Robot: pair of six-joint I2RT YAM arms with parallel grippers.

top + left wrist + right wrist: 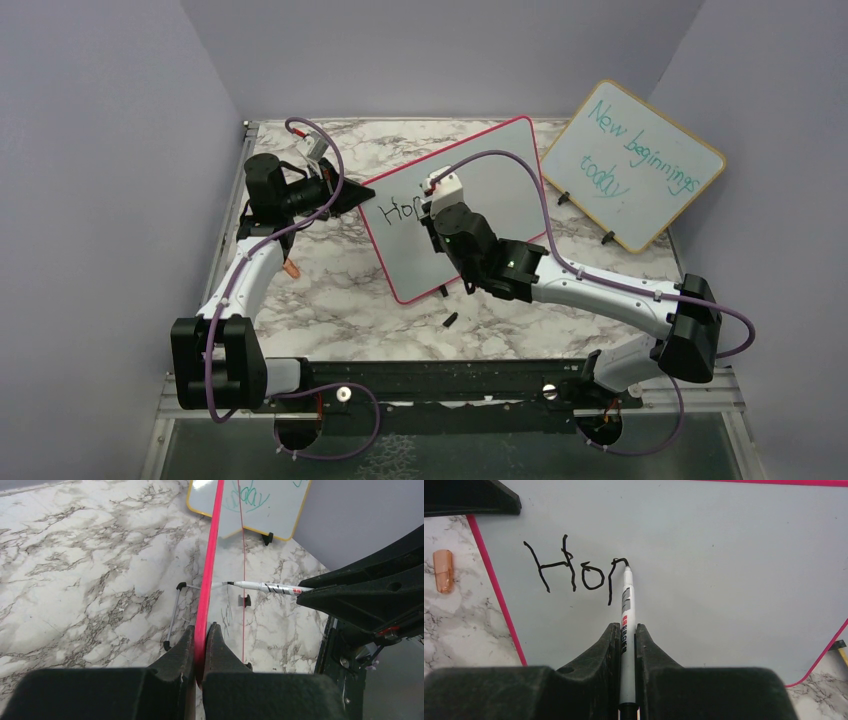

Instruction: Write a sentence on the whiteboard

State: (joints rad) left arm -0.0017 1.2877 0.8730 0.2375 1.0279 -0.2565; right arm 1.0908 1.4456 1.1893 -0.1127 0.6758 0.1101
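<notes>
At the centre of the table [330,290], our left gripper [201,630] pinches the propped whiteboard [500,170] by its frame. Our right gripper [626,627] clamps the marker [626,600], and the sentence [574,572] reads "Hop". Next, we judge, the p's bowl needs closing.

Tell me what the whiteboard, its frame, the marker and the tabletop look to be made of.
Whiteboard: smooth, glossy white coated panel that shows reflections in the left wrist view; core not visible.
Frame: thin pink-red edging, likely plastic, uniform colour.
Marker: white plastic barrel, printed label.
Tabletop: marble pattern, grey veins on white; real stone or laminate, cannot tell.
</notes>
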